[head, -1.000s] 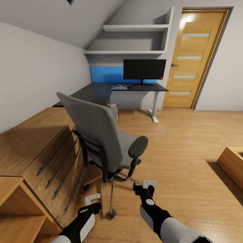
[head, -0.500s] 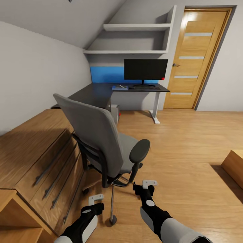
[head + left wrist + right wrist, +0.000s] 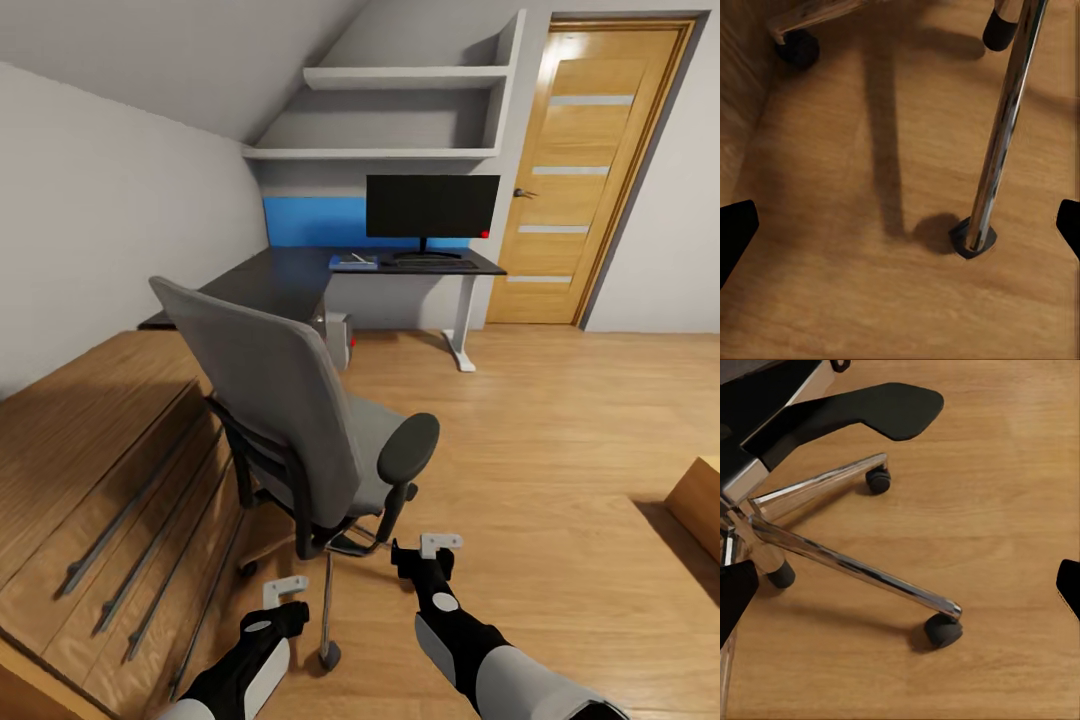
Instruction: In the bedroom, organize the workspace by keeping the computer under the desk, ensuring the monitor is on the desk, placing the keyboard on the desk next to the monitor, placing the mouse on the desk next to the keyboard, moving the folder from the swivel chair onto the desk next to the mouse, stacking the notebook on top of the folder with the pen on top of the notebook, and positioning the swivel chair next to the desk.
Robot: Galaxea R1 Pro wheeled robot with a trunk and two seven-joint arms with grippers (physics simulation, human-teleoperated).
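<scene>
The right wrist view reveals the swivel chair (image 3: 832, 427) castors; the head view shows the desk (image 3: 300, 275) at 12 o'clock. Both the left gripper (image 3: 900, 225) and the right gripper (image 3: 900, 585) gape wide, empty. The camera has crept closer.

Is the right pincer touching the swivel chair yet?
Apart. In the right wrist view, the swivel chair's legs lie beyond the right pincer's fingertips.

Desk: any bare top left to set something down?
Yes: the desk's near wing, from the swivel chair side up to the folder, looks bare. The far end is crowded, with folder, keyboard and monitor close together.
</scene>
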